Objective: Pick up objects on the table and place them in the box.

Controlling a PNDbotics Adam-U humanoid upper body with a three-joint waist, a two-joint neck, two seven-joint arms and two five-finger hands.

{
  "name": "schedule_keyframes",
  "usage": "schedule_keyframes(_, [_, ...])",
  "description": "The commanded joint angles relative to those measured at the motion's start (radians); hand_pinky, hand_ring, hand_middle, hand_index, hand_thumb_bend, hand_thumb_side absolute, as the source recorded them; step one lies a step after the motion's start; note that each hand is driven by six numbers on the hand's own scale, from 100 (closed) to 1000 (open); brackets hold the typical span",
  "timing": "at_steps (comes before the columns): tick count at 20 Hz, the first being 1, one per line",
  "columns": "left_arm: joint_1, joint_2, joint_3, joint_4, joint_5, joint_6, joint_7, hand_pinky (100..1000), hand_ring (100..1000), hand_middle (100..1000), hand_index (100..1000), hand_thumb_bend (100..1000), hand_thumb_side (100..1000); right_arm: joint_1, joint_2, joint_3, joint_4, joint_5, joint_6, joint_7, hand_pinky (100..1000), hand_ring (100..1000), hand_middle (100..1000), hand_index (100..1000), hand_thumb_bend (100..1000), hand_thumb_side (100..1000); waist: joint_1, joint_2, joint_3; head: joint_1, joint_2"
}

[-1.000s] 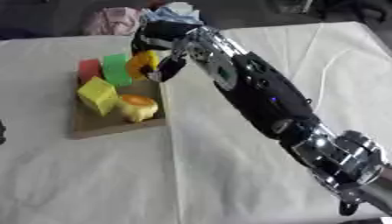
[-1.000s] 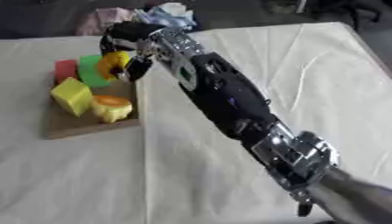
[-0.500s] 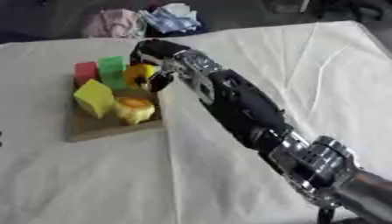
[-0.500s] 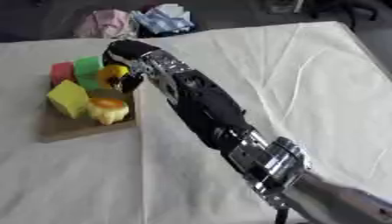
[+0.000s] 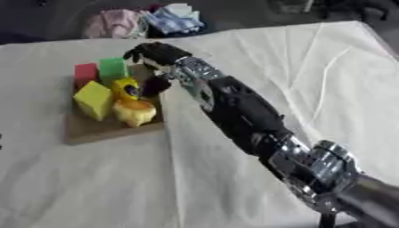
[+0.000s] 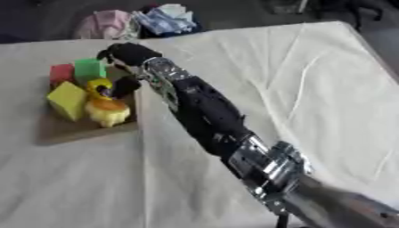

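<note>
My right arm reaches from the lower right across the table to the brown box (image 5: 97,132) at the left. The right hand (image 5: 160,55) hangs over the box's far right corner with its fingers curled. It has let go of a small yellow object (image 5: 124,87), which sits low in the box against the other pieces. Inside the box lie a red block (image 5: 86,71), a green block (image 5: 114,68), a yellow block (image 5: 93,99) and a yellow-orange rounded piece (image 5: 135,112). The left hand does not show.
A white cloth (image 5: 257,49) covers the table. Beyond the far edge lie a pink bundle (image 5: 113,24) and a blue-and-white bundle (image 5: 175,18). My forearm (image 5: 242,111) crosses the middle of the table diagonally.
The right hand has come down from above the box's far edge and carried the yellow object in among the blocks. The view has also shifted a little.
</note>
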Motion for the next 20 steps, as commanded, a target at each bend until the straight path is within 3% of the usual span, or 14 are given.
schedule_keyframes(1, [-0.010,0.011,0.001,-0.019,0.001,-0.003,0.001,707,707,689,778,323,509,-0.030,-0.028,0.003,-0.069,-0.040,-0.009,0.008,721,737,782,928,259,529,0.007,-0.008,-0.004,0.006,-0.008])
schedule_keyframes(5, [-0.007,0.015,0.006,-0.017,-0.003,-0.003,0.006,707,707,689,777,323,509,-0.023,-0.085,0.010,-0.208,-0.153,0.002,0.012,711,728,770,913,187,458,-0.003,-0.012,-0.021,0.027,-0.004])
schedule_keyframes(9, [-0.004,0.018,0.013,-0.016,-0.006,-0.003,0.013,707,708,689,777,325,509,0.034,-0.164,0.012,-0.402,-0.316,0.041,-0.003,695,708,747,897,129,408,-0.012,-0.017,-0.041,0.058,0.001])
schedule_keyframes(15, [0.002,0.024,0.023,-0.014,-0.011,-0.002,0.027,706,711,692,777,326,509,0.209,-0.290,-0.034,-0.705,-0.579,0.156,-0.082,654,660,691,861,100,393,-0.021,-0.020,-0.071,0.132,0.008])
schedule_keyframes(20, [0.006,0.023,0.029,-0.011,-0.013,0.000,0.035,707,713,694,777,326,512,0.395,-0.328,-0.096,-0.881,-0.756,0.199,-0.181,639,642,670,845,100,398,-0.025,-0.017,-0.096,0.203,0.012])
